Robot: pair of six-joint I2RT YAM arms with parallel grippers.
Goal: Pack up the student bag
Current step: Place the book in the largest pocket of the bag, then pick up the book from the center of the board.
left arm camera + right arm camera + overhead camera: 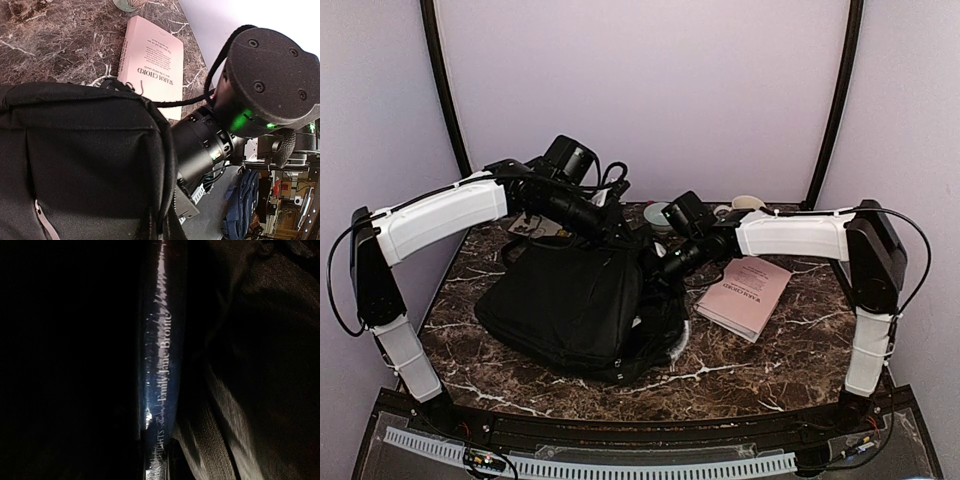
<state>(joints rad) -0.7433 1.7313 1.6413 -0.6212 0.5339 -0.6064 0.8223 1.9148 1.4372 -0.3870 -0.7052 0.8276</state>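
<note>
The student bag [570, 300] lies flat in the middle of the marble table, black and bulky. My left gripper [616, 228] is at the bag's far top edge, shut on the black fabric rim [167, 165], which covers its fingers in the left wrist view. My right gripper [658, 268] reaches into the bag's opening from the right. Its wrist view is dark inside the bag [260, 365]. There a dark blue book [160, 365] stands spine-up, and my right gripper [159, 462] is opening at its spine. A pink book [745, 293] lies on the table right of the bag.
The right arm's wrist [210, 140] sits close beside the bag rim that the left gripper holds. A small teal round thing [658, 215] and a pale cup [748, 202] stand at the back of the table. Some flat items [535, 226] lie under the left arm.
</note>
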